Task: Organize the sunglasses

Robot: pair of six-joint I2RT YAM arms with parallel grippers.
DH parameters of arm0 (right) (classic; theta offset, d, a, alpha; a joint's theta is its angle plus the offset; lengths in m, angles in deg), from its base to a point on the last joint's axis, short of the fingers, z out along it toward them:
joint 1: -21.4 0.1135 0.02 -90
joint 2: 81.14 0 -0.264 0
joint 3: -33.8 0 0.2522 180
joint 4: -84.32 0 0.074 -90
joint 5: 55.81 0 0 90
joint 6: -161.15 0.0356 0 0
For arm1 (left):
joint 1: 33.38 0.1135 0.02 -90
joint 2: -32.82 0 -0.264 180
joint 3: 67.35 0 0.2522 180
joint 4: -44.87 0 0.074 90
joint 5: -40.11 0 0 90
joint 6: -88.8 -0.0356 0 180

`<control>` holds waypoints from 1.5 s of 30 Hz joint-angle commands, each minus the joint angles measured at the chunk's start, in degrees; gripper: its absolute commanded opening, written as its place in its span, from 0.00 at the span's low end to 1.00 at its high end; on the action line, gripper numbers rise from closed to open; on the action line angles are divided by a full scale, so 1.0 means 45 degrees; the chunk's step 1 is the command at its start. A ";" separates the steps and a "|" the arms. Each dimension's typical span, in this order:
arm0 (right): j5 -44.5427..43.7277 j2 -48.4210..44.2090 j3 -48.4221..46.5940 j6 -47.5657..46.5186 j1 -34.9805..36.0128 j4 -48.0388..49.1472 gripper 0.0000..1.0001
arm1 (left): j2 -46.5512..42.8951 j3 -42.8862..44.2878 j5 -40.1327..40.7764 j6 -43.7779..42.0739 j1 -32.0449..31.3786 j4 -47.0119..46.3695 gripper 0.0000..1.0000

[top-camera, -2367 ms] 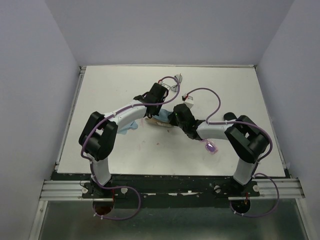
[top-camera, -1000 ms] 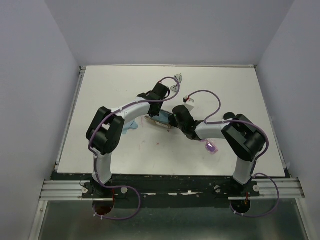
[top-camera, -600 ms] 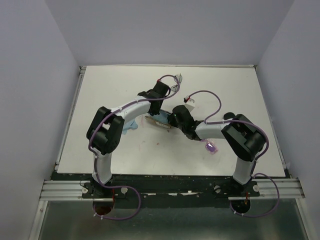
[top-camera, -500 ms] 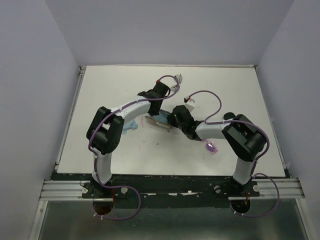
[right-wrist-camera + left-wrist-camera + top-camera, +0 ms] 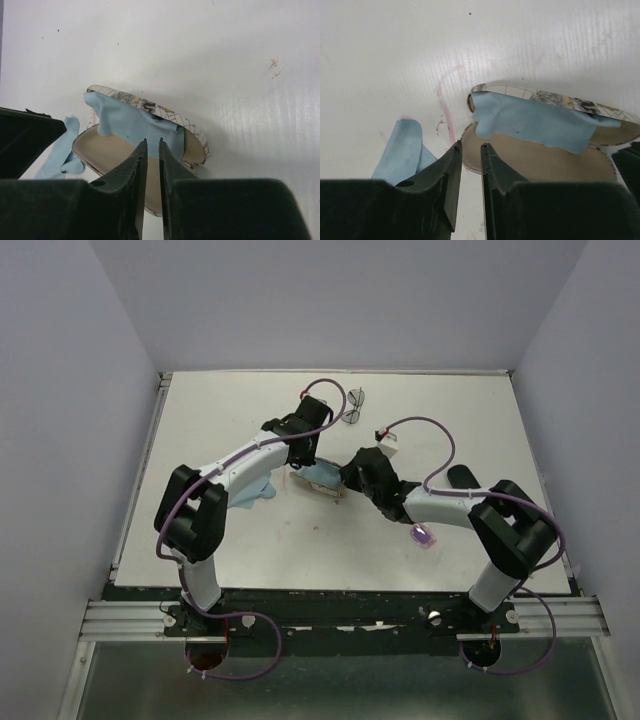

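Lying: dark sunglasses (image 5: 352, 408) long axis near-far | pink sunglasses (image 5: 424, 536) diagonal

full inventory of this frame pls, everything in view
dark-framed sunglasses: 1, thin dark frame, far centre of the table, beyond the left arm's wrist
pink sunglasses: 1, translucent pink-purple, on the table just in front of the right arm's forearm
case: 1, open, tan lining, patterned outside, mid-table between the two grippers
draped cloth: 1, light blue, inside the case against its raised lid
loose cloth: 1, light blue, on the table left of the case
table: 1, white, faint pink marks
left gripper: 1, black, above the case's left end, jaws slightly apart, empty
right gripper: 1, black, over the case, jaws slightly apart, empty
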 commanded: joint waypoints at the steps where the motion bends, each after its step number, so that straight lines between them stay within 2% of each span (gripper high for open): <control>1: 0.0878 0.0525 -0.0360 -0.0475 -0.0034 0.0157 0.20 | -0.0792 -0.0792 -0.3209 0.0287 0.0396 -0.1433 0.23; 4: 0.1251 0.1169 -0.0732 -0.0612 -0.0015 0.0449 0.16 | -0.0578 -0.1066 -0.4831 0.0385 0.0767 -0.2117 0.11; 5: 0.1290 0.1364 -0.0830 -0.0690 -0.0034 0.0585 0.16 | -0.0384 -0.0989 -0.5125 0.0462 0.0846 -0.2139 0.10; 11: 0.1310 0.2283 -0.1533 -0.0847 -0.0034 0.0606 0.16 | 0.0652 -0.0481 -0.5050 0.0639 0.1197 -0.1827 0.05; 22: -0.0290 0.2480 -0.1321 -0.0906 -0.0034 0.0098 0.16 | 0.1395 0.0046 -0.4093 0.0522 0.1354 -0.1808 0.05; 24: -0.0583 0.2285 -0.1086 -0.0886 -0.0034 0.0098 0.16 | 0.1571 0.0279 -0.3450 0.0541 0.1374 -0.1613 0.04; 30: -0.1052 0.2148 -0.0850 -0.0886 -0.0034 -0.0077 0.16 | 0.2040 0.0808 -0.2766 0.0541 0.1374 -0.0948 0.05; 36: -0.0702 0.2070 -0.0792 -0.0730 -0.0054 0.0117 0.16 | 0.2216 0.0964 -0.2452 0.0561 0.1413 -0.0831 0.05; 42: -0.0662 0.1680 -0.0753 -0.0964 -0.0034 0.0235 0.25 | 0.2295 0.1199 -0.2549 0.0639 0.1393 -0.0791 0.07; 45: -0.0468 0.1270 -0.0675 -0.1256 -0.0015 0.0390 0.27 | 0.1964 0.1121 -0.2744 0.0639 0.1413 -0.0811 0.09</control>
